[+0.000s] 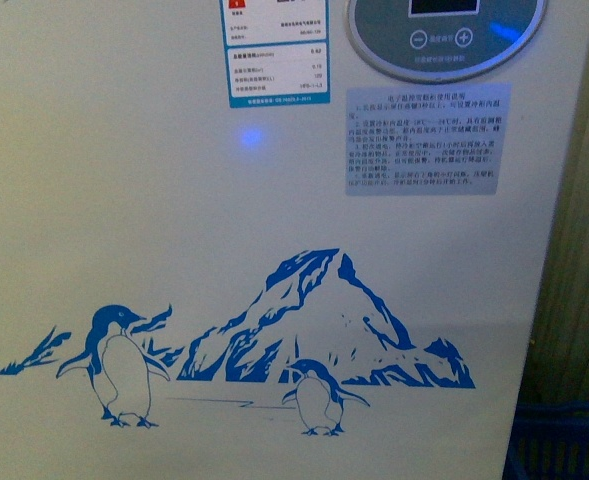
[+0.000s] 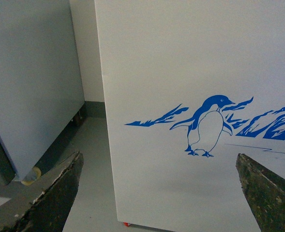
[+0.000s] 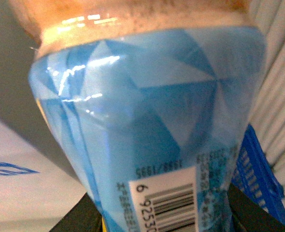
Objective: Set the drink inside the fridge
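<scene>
Right fingers [image 3: 82, 220] clamp the drink [image 3: 147, 106] by its blue-labelled body, close to the fridge [image 1: 274, 220] front, prob. ready for loading, w/ left fingers [image 2: 60, 193] wide & empty, likely free to open it.

I see a grey cabinet [image 2: 31, 82] standing on the grey floor [image 2: 91, 193], a pale wall [image 2: 86, 48] behind it. On my right, low down, there's a blue slatted crate [image 1: 564, 445] under a ribbed pale surface [image 1: 579, 250].
</scene>
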{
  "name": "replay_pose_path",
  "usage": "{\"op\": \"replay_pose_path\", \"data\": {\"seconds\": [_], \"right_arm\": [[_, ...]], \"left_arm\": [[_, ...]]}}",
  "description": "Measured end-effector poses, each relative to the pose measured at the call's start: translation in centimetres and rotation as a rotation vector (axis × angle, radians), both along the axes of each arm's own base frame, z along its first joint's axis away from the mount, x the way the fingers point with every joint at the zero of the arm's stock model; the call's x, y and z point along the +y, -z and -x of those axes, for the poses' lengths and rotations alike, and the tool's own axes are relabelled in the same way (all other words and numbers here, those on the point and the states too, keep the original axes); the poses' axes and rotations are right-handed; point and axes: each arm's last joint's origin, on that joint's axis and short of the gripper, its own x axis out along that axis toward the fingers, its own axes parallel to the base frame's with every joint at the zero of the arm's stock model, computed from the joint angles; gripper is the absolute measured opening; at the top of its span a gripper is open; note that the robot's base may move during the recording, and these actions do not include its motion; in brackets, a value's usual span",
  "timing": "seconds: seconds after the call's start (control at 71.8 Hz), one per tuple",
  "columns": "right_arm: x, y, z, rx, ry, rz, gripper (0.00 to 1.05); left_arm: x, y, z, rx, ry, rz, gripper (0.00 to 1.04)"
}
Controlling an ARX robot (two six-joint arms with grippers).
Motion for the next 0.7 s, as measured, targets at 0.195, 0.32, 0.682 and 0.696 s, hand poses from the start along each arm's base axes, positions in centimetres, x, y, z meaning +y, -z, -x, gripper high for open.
{"op": "replay_pose_path", "data": {"seconds": [0.195,0.32,0.682,0.696], "right_arm": [[1.9,-2.4,4.0,-0.127,-0.033,0.0,0.39],[2.6,-3.2,6.0,-0.185,-0.017,0.018,0.39],[3.5,-4.4,8.5,-0.36,-0.015,0.029,0.39],[3.5,-4.4,8.5,-0.361,-0.016,0.029,0.39]], "left_arm": [[0.0,0.0,0.0,0.0,0.0,0.0,0.97],[0.0,0.0,0.0,0.0,0.0,0.0,0.97],[0.0,0.0,0.0,0.0,0.0,0.0,0.97],[0.0,0.0,0.0,0.0,0.0,0.0,0.97]]}}
